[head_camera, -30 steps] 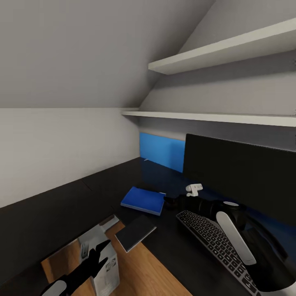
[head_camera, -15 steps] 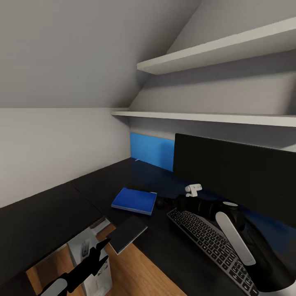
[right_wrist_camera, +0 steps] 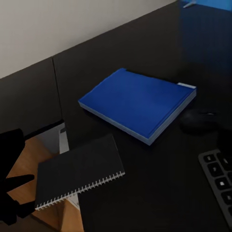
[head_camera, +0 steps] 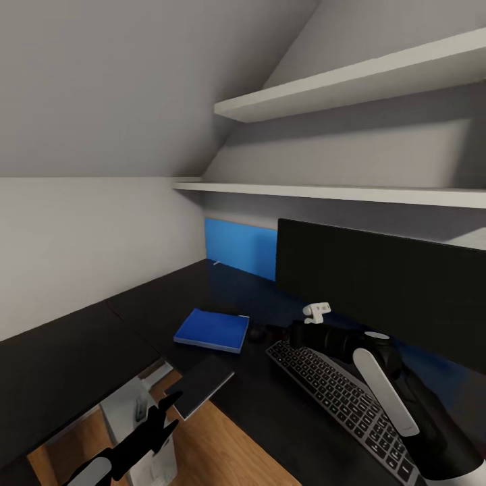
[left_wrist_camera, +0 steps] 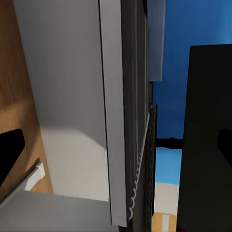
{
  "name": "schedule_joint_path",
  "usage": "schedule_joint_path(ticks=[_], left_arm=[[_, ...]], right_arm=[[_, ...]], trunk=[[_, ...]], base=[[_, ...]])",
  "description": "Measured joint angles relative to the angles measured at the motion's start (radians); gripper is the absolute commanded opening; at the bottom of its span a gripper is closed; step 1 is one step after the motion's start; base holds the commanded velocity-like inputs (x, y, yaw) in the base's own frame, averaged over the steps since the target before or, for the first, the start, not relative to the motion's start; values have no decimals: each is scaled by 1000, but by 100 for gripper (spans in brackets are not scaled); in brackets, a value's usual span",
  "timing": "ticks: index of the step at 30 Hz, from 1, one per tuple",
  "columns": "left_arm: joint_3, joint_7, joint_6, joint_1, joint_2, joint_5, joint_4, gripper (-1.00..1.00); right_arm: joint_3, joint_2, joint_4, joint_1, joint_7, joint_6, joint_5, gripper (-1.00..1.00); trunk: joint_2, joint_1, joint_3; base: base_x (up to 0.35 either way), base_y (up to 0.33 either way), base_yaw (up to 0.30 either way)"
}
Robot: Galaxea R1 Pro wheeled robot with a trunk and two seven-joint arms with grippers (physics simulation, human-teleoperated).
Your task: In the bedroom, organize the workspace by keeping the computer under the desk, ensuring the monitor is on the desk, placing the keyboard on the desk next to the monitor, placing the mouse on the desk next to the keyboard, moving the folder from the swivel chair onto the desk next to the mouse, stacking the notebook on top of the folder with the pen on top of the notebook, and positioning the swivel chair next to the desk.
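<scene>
Nearest in the head view, the left gripper (head_camera: 160, 422) is seen low over the wooden floor (head_camera: 223, 449), its two black fingers spread apart with nothing between them, the arm reaching forward from below the desk edge. Just beyond it one pale grey-white computer (head_camera: 138, 422) is seen standing under the desk (head_camera: 61, 364).

One dark notebook (head_camera: 201, 385) with a spiral binding is seen lying flat at the desk's inner corner edge, part of it hanging past the edge over the floor; in the right wrist view the notebook (right_wrist_camera: 79, 177) is shown with its wire coil along one long side. The right arm (head_camera: 385, 388) is stretched forward over one keyboard (head_camera: 341, 398), black with a white panel; whether the right gripper (head_camera: 280, 333) is apart or together cannot be told.

One bright-blue folder (head_camera: 211, 330) with white page edges is seen lying flat on the glossy black top, beyond the notebook and apart from it. One small dark mouse (right_wrist_camera: 200, 119) is seen just beside the folder (right_wrist_camera: 137, 102), between it and the keyboard. Farther back, one black monitor (head_camera: 378, 280) is seen standing on the desk before the blue back panel (head_camera: 239, 248). Two white wall shelves (head_camera: 351, 88) are seen above.
</scene>
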Motion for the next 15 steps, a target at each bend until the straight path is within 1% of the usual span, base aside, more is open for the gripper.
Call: schedule_joint_path(ticks=[15], left_arm=[[-1,-7,-1,0,-1,0,0,100]], right_arm=[[0,0,0,0,0,0,0,100]], trunk=[[0,0,0]], base=[[0,0,-8]])
